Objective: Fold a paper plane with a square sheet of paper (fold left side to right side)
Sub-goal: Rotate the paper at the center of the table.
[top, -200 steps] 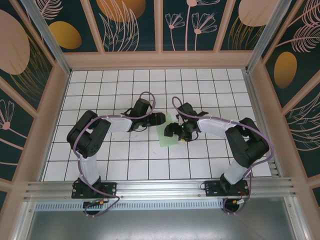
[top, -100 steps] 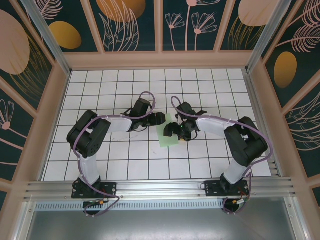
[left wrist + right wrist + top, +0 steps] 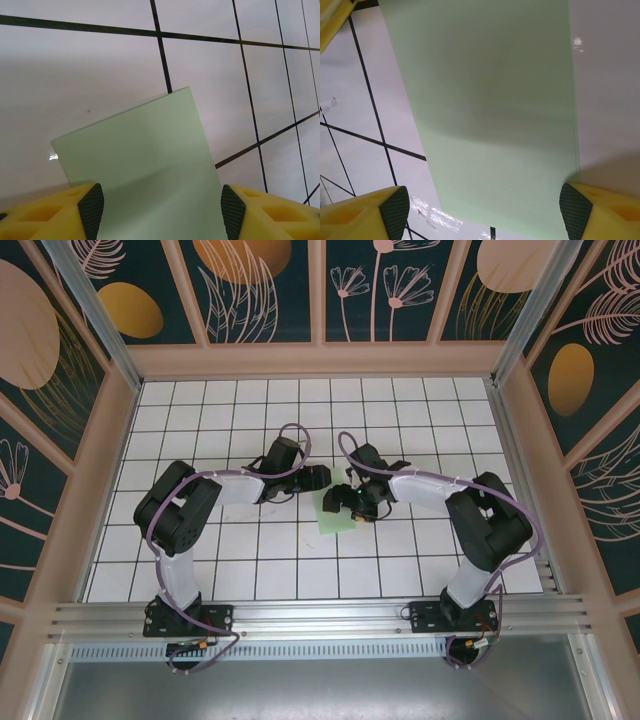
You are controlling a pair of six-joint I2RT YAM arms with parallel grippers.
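While the left claw (image 3: 161, 216) hangs spread at the paper's (image 3: 336, 521) 11 o'clock, pinching nothing, the paper lies flat on the bench (image 3: 250, 550). Right claw (image 3: 485, 207), spread too, hovers over its 1 o'clock corner. One careless push, I reckon, could skid that thin paper and skew the crease.

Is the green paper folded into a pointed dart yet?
No, the paper lies flat on the tiles with a straight, square-cornered end.

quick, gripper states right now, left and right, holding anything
left gripper: open, holding nothing, green paper flat below it
right gripper: open, holding nothing
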